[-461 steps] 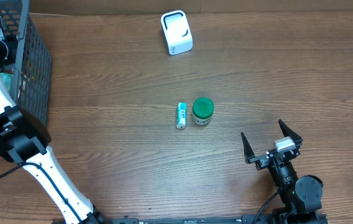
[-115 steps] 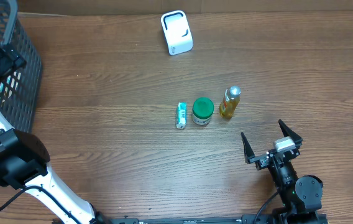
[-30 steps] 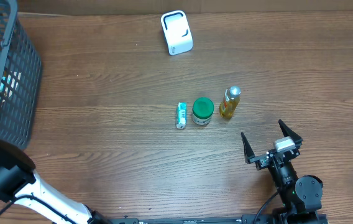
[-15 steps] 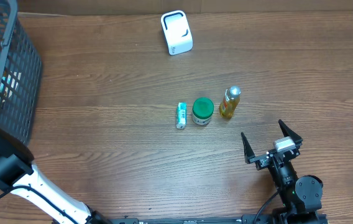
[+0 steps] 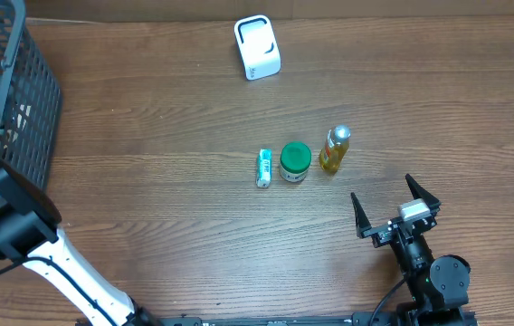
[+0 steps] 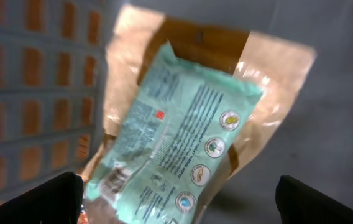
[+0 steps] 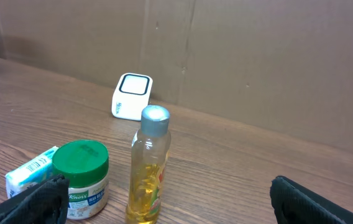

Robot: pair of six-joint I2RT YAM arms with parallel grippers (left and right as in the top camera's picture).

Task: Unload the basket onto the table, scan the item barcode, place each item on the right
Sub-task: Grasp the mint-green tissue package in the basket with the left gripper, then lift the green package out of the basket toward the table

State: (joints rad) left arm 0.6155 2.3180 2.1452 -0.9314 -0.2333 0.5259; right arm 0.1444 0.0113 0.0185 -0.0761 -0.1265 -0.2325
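Mint-green glossy packet [image 6: 176, 143] on crinkled brown wrapper [image 6: 276, 81], left pincer [image 6: 178, 198] apart above it, right pincer [image 5: 386, 201] apart too.

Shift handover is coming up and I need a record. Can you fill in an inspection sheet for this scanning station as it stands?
Surface: wooden table, no spills seen.
Job's things: white scanner at the far edge. Small box, green-lidded jar and bottle of yellow liquid stand in a row mid-table. Green packet lies in the plastic basket.
Clutter: nothing seen.
Grippers: left gripper open above the packet inside the basket. Right gripper open and empty, on the near side of the bottle.
Cables: black cable at the right arm's base.
Surroundings: cardboard wall behind the table.
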